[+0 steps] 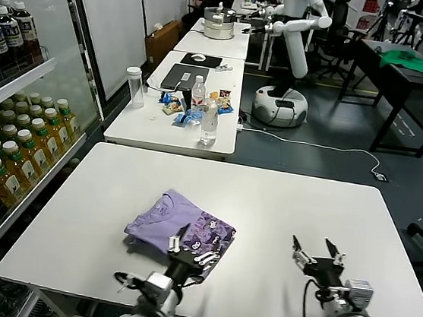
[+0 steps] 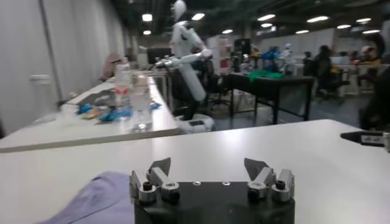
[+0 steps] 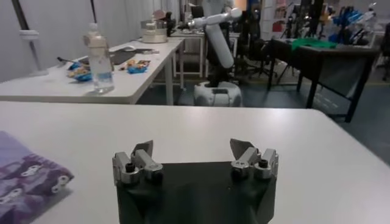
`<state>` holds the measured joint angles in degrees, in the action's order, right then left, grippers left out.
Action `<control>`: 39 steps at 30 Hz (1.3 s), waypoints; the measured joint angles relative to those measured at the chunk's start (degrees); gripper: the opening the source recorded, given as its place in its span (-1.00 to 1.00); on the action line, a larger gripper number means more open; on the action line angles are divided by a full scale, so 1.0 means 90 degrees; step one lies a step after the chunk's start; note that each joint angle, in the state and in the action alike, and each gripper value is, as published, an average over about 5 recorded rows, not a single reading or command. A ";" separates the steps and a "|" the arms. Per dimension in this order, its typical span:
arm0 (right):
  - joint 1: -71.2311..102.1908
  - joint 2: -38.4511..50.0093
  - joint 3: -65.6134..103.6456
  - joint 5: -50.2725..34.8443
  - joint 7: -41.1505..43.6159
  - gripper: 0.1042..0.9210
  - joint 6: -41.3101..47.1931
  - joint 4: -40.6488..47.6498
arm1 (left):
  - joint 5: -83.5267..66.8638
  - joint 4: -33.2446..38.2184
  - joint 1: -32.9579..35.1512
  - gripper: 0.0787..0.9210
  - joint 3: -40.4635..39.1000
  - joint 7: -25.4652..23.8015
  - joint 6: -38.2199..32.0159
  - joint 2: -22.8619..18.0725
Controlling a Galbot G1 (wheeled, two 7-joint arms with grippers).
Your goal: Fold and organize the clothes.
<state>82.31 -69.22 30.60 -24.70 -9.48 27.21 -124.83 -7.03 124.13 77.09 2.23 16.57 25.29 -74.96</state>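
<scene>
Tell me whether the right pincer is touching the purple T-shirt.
Apart. The head view shows bare white table between the open right pincer and the folded purple T-shirt.

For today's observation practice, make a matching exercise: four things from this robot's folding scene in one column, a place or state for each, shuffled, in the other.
Things
1. Folded lavender T-shirt
2. Left gripper
3. Right gripper
4. Clear plastic water bottle

Places or states
A. Open over bare white table, right side
B. Standing on the far table
C. Lying on the near table, left of centre
D. Open at the shirt's near edge

Pairs: 1-C, 2-D, 3-A, 4-B
</scene>
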 measured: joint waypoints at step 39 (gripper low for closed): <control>-0.1988 -0.1267 -0.2417 -0.0567 -0.1057 -0.85 0.0068 0.2261 | -0.0047 0.0653 0.1558 0.77 0.1671 0.0481 -0.0525 -0.0009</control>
<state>64.42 -80.63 8.84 -29.81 -18.99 27.82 -104.49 -7.45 130.00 91.12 17.27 20.90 20.56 -75.04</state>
